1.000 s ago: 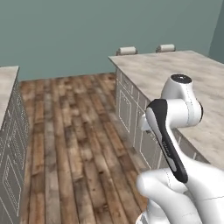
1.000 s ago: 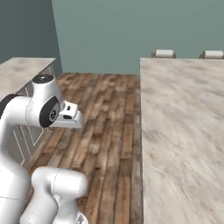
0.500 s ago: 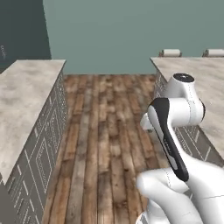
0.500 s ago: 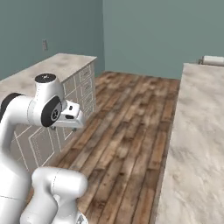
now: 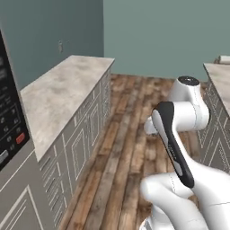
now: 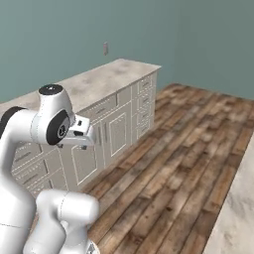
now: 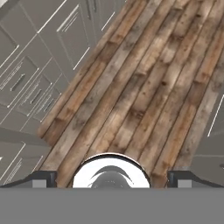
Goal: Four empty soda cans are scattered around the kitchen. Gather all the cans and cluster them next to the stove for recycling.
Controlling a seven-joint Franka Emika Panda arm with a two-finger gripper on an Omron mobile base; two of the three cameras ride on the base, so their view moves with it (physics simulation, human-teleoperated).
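The soda cans and the stove are out of view. My gripper (image 7: 112,179) hangs over the wood plank floor (image 7: 144,87) with its two dark fingertips (image 7: 43,179) spread wide apart. It is open and nothing is between them. The arm is folded close above the base, and the hand (image 6: 79,135) is tucked beside the upper joint. Cream cabinet fronts (image 7: 39,57) fill the upper left of the hand view.
A long beige counter (image 5: 67,90) on cream cabinets (image 6: 119,134) runs along the teal wall on the left. A black oven panel (image 5: 9,126) stands at the near left edge. A second counter (image 6: 238,218) lies on the right. Open wood floor (image 5: 130,148) runs between them.
The whole picture has swung, so the base has turned left. The left counter and the black panel have come into view. The arm keeps its folded pose and the gripper stays open.
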